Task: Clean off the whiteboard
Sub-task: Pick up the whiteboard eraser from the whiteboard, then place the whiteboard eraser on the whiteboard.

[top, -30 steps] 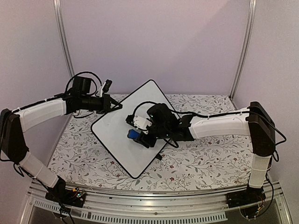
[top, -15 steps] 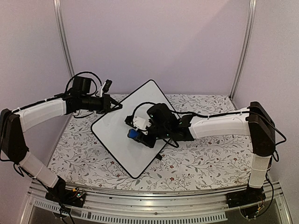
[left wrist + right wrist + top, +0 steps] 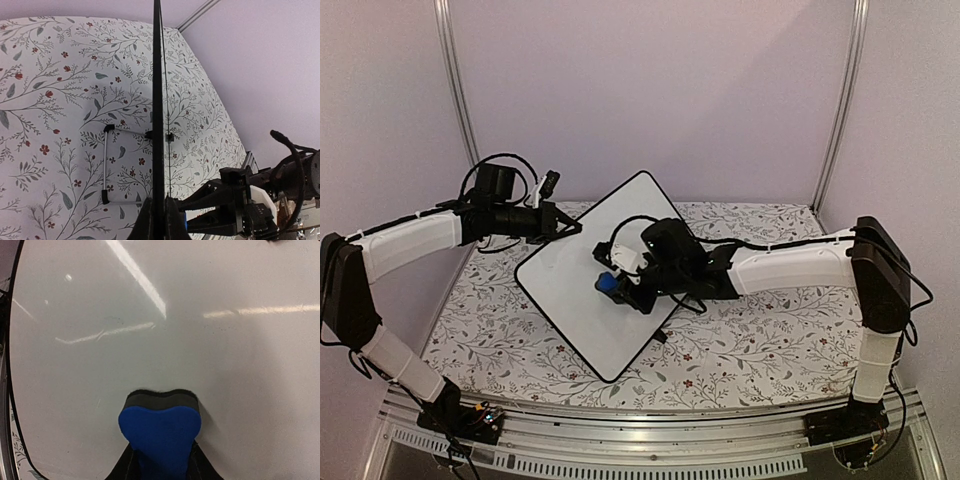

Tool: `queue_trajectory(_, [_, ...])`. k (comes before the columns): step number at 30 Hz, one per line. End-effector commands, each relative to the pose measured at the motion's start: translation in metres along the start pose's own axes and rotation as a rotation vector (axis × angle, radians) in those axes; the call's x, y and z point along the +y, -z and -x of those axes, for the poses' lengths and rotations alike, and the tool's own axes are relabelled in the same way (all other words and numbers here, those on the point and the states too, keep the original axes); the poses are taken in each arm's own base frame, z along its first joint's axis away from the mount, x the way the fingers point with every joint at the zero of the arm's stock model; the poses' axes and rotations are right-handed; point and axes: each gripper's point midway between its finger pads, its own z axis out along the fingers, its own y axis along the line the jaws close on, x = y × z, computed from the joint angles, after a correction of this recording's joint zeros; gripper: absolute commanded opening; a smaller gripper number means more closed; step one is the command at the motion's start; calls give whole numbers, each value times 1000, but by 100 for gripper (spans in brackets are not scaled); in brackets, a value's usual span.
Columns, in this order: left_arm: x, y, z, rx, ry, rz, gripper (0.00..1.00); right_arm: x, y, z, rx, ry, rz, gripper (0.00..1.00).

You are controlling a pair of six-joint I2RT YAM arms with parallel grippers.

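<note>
Starting at the left of the overhead view: along the left arm (image 3: 410, 245) to the left jaws, closed narrow on the black rim at the middle of the upper-left edge of the whiteboard (image 3: 575, 305).

From the left wrist camera, looking edge-on at the whiteboard (image 3: 158, 90): a thin black line up the middle of the picture, pinched between the left jaws at the bottom edge. Floral surface (image 3: 60, 100) on either side.

Moving to the middle: held up tilted as a diamond above the floral surface, between the two arms, white face up, with faint grey specks and streaks of reflected light.

Further right: pressed against the board's face near its centre, a blue eraser (image 3: 608, 284), gripped on both sides by the right jaws at the tip of the right arm (image 3: 790, 268). Up close from the right wrist camera, the blue eraser (image 3: 160, 427) with its dark felt edge touching the board.
</note>
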Motion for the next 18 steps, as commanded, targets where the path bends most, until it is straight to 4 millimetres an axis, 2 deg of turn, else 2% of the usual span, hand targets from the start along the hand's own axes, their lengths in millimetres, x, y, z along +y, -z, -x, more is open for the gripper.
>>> queue_trajectory(1, [3, -2, -2, -1, -54, 11, 0, -13, 15, 17, -66, -31, -29, 28])
queue_trajectory(10, [3, -2, -2, 0, -56, 10, 0, -48, 21, 5, -54, -122, -132, 29])
queue_trajectory(18, [3, -3, -3, 2, -54, 11, 0, -100, 35, -29, -27, -266, -289, 29])
